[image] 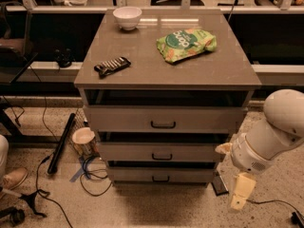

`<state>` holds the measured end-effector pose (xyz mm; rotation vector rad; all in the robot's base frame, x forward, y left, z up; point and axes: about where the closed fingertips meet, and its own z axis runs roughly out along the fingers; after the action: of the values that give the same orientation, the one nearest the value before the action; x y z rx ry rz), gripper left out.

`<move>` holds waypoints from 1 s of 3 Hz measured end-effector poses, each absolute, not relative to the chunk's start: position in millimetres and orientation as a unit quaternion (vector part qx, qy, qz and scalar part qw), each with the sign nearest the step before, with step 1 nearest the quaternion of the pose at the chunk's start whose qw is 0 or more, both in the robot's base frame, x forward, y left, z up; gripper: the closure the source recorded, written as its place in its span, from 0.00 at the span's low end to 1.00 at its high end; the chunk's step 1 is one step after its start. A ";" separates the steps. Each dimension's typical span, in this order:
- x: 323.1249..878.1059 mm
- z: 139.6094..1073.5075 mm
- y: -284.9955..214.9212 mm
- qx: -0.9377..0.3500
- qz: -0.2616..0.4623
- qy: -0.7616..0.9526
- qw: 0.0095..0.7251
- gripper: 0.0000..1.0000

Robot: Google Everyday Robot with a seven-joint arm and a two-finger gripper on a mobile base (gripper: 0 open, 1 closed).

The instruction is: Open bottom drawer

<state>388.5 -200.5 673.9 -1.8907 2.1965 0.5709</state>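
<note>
The bottom drawer [160,175] is the lowest of three in the grey-brown cabinet [166,75]. Its flat front sits flush and looks closed, with a small dark handle [160,178] at the centre. The two drawers above it, the top drawer [163,119] and the middle drawer [161,151], look closed too. My gripper [241,192] hangs at the end of the white arm [273,132], low at the cabinet's right side. It is to the right of the bottom drawer, a little below the handle's height, apart from the front and holding nothing.
On the cabinet top lie a white bowl [127,17], a green snack bag [186,43] and a dark snack bar [112,66]. On the floor to the left are a cup [83,140], a black bar [61,144], cables [90,172] and a shoe [13,177].
</note>
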 end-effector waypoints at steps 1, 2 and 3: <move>389.7 670.9 -200.7 -0.637 0.193 0.741 0.092 0.00; 406.6 627.5 -204.8 -0.629 0.202 0.747 0.072 0.00; 444.0 566.1 -209.3 -0.625 0.214 0.749 0.057 0.00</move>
<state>444.0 -209.3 566.1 -1.8945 2.2710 0.6505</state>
